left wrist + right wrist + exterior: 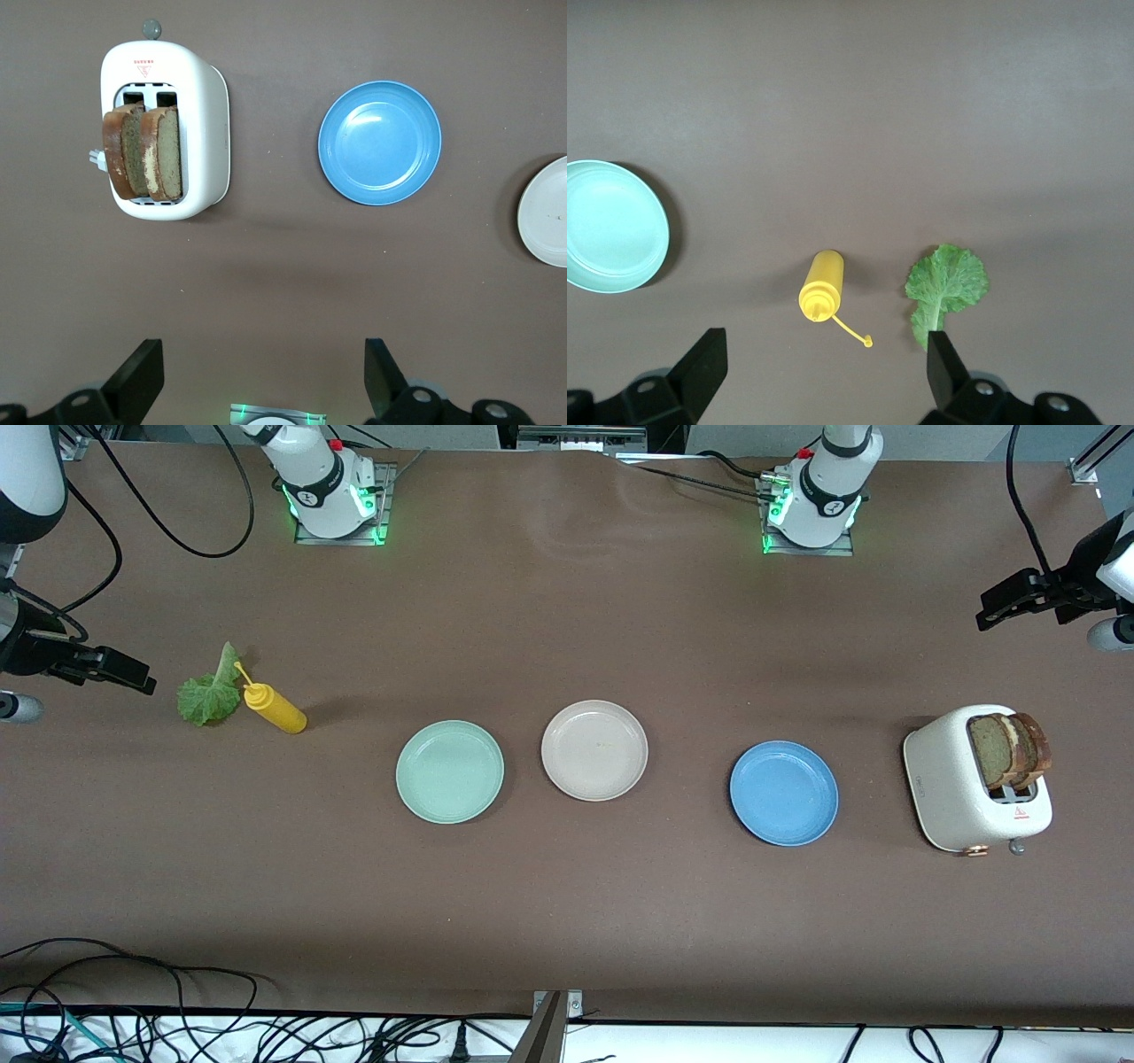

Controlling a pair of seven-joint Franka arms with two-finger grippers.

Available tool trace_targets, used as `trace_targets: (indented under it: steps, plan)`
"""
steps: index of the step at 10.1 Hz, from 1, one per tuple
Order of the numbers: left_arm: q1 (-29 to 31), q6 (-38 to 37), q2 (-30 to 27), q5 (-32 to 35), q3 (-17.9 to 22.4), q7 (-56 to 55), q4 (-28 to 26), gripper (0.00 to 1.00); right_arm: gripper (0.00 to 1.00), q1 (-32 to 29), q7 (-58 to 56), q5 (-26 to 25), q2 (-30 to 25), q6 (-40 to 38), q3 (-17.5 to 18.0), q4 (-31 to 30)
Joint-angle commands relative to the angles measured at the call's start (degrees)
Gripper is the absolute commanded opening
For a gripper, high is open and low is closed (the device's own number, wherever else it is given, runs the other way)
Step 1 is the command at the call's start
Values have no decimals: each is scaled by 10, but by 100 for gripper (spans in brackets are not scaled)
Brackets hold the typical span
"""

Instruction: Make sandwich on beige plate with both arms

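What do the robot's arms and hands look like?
Both arms are glossy white with dark joints, green lights glowing at their bases and black cables trailing off. The left hand and right hand are black, each with two flat fingers.

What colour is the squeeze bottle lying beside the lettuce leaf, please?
Yellow; the squeeze bottle shows best in the right wrist view.

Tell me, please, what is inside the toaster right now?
Two brown-crusted bread slices stand upright in the white toaster, one per slot. Their lower parts are hidden inside the slots.
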Motion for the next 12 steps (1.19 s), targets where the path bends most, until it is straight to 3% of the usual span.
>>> trace_targets:
  steps: [1, 12]
  plan:
    - [2, -3, -7, 14, -3, -3, -5, 100, 100, -4, -7, -2, -5, -7, 3, 0]
    - [2, -3, -7, 14, -3, -3, -5, 100, 100, -4, -14, -5, -5, -7, 3, 4]
